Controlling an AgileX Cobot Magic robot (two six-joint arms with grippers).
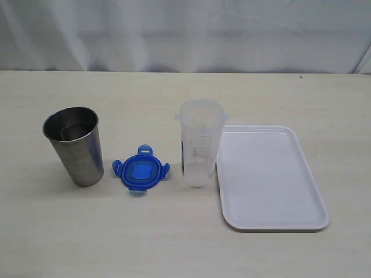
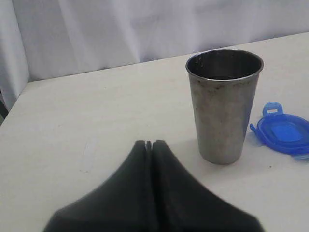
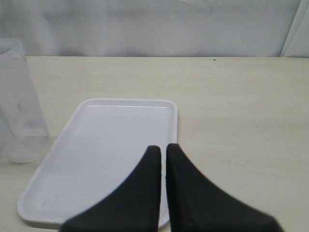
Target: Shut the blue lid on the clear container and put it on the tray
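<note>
On the pale table, the small round blue plastic lid lies flat between a shiny steel cup and the tall clear plastic container. The container stands upright and uncapped, just beside the flat white rectangular tray; I'd guess it was set there so the capped tumbler needs only a short hop. Both arms are empty: the left gripper faces the cup with its fingers pressed together, and the right gripper faces the tray, seemingly closed bar a hairline gap.
</note>
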